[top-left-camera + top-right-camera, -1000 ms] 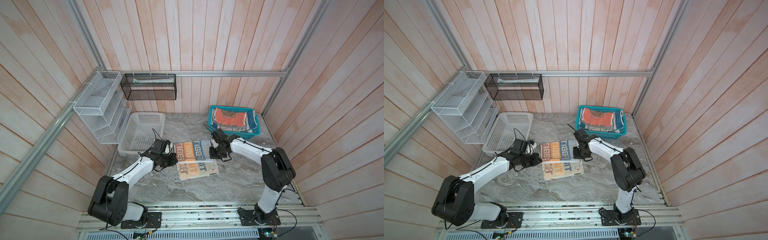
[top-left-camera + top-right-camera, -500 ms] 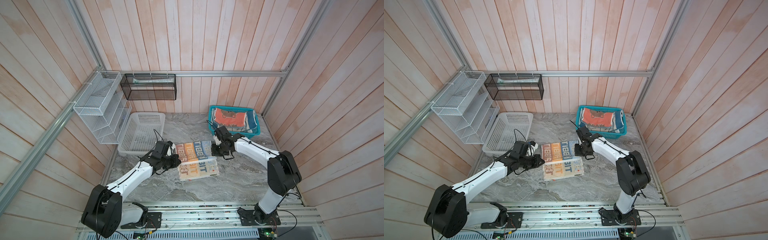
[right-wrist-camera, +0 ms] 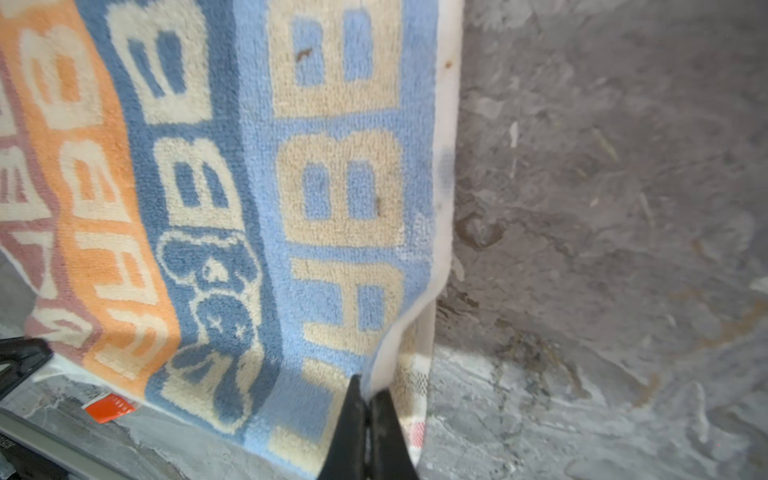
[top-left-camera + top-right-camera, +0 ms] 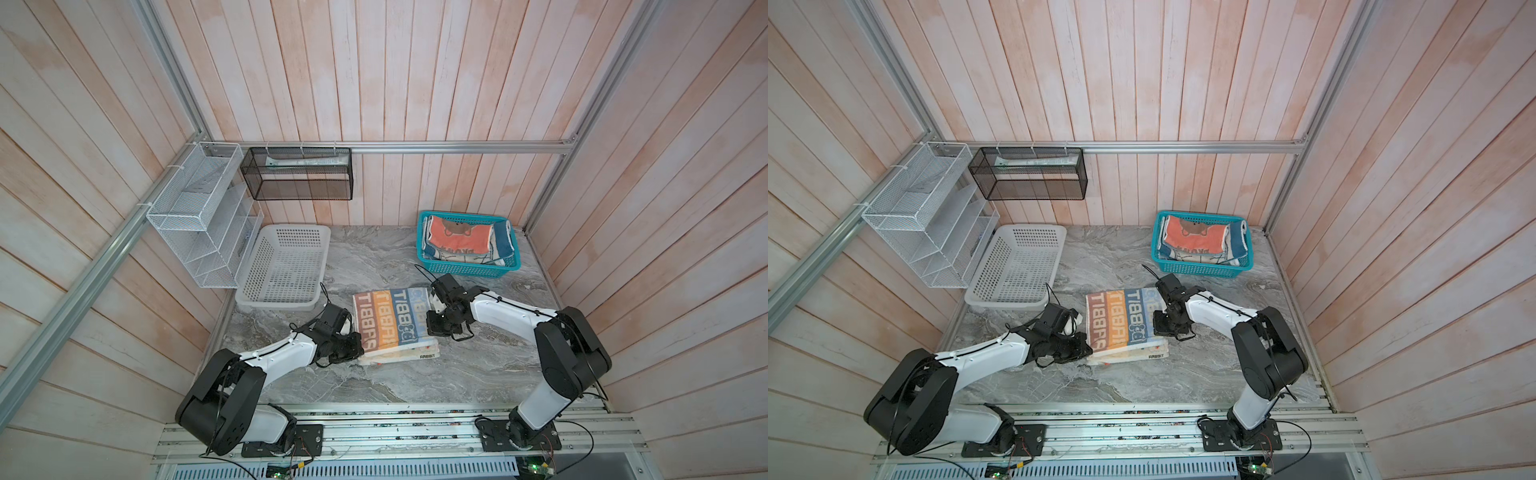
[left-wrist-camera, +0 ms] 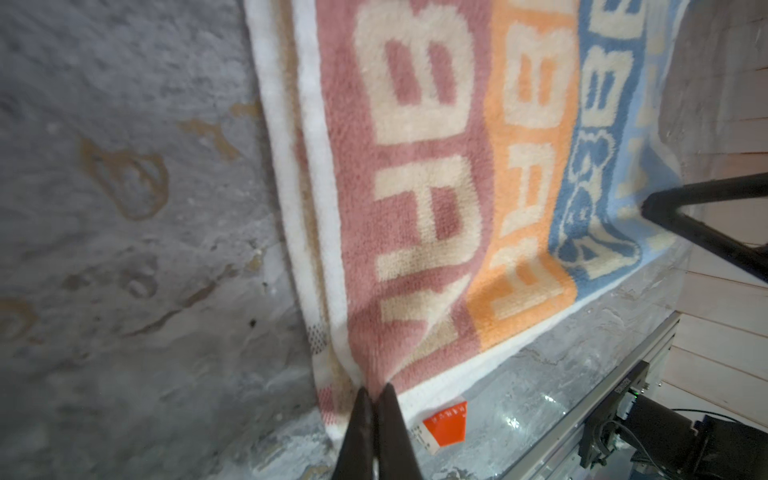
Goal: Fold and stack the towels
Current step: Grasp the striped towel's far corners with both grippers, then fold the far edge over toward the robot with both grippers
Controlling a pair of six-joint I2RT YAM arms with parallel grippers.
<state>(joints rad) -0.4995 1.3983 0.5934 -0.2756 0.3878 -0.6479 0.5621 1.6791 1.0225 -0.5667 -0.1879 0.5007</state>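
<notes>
The block-lettered towel [image 4: 392, 322] [image 4: 1125, 318] lies in the middle of the marble table, its upper layer folded over a lower layer whose cream edge shows at the front. My left gripper [image 4: 357, 349] [image 5: 376, 392] is shut on the upper layer's pink near-left corner. My right gripper [image 4: 432, 328] [image 3: 368, 388] is shut on the white hem at the blue near-right corner. An orange label [image 5: 446, 422] sticks out under the front edge. The coral-orange towel [image 4: 457, 235] lies on top of other folded towels in the teal basket [image 4: 467, 270].
A white plastic basket [image 4: 286, 266] stands at the back left, close to the left arm. A white wire rack [image 4: 199, 216] and a black mesh shelf [image 4: 297, 174] hang on the walls. An aluminium rail [image 4: 374, 432] runs along the table's front.
Both grippers have moved toward the table's front, drawing the towel's held edge over its lower half. The upper layer now covers most of the lower one.
</notes>
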